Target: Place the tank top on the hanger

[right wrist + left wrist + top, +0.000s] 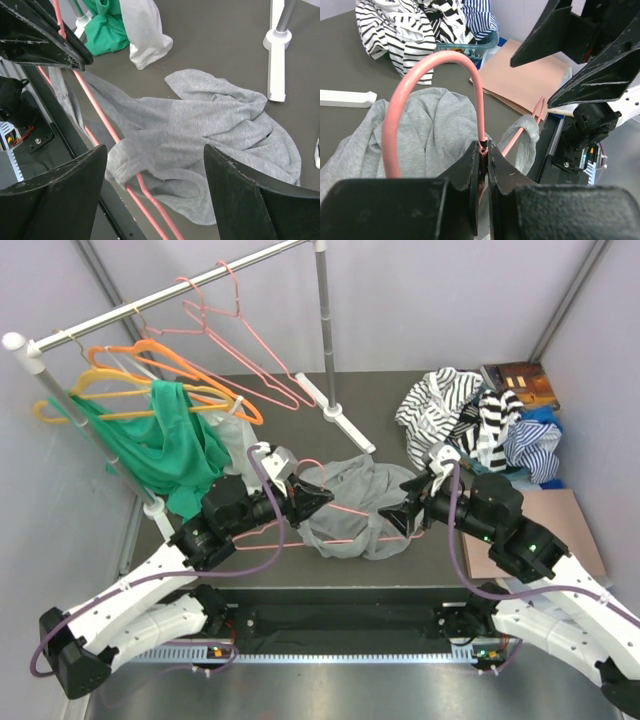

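Our left pincer (483, 150) pinches the hanger (445, 56) below its hook, we think to steady it; our right pincer (152, 150) is spread and empty over the tank top (215, 125), bunched on the counter (210, 40) around the wire

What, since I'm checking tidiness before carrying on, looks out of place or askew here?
The grey tank top lies crumpled on the table, with the pink hanger only partly threaded through it; the left pincer grips that hanger near its hook. Behind, the green garment hangs lopsided off a yellow hanger, slumping toward the table.
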Robot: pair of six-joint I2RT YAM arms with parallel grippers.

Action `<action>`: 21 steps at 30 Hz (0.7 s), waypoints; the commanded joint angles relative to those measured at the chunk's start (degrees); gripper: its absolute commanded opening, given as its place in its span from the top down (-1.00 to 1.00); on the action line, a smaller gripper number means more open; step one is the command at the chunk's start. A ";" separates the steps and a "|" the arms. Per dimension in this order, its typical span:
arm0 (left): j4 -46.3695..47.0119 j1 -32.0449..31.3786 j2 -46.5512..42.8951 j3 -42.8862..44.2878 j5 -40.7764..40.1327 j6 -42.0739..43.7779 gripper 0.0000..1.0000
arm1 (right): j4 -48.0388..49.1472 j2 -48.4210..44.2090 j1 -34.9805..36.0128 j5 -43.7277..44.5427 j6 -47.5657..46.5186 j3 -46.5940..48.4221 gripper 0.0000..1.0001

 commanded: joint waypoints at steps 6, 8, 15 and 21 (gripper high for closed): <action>-3.23 1.02 -1.85 3.43 0.85 4.51 1.00 | -5.86 -2.86 0.53 0.06 -1.82 3.95 -0.55; -5.94 1.02 -1.50 5.01 2.86 6.53 1.00 | -4.64 -2.51 0.61 -1.35 -2.09 3.51 -0.55; -11.23 1.02 0.96 9.15 11.04 9.36 1.00 | 2.48 1.70 1.40 -13.38 -2.62 0.52 -0.51; -11.77 1.02 0.35 9.32 11.31 9.71 1.00 | 6.53 5.21 5.88 -13.23 -1.83 -1.94 -0.40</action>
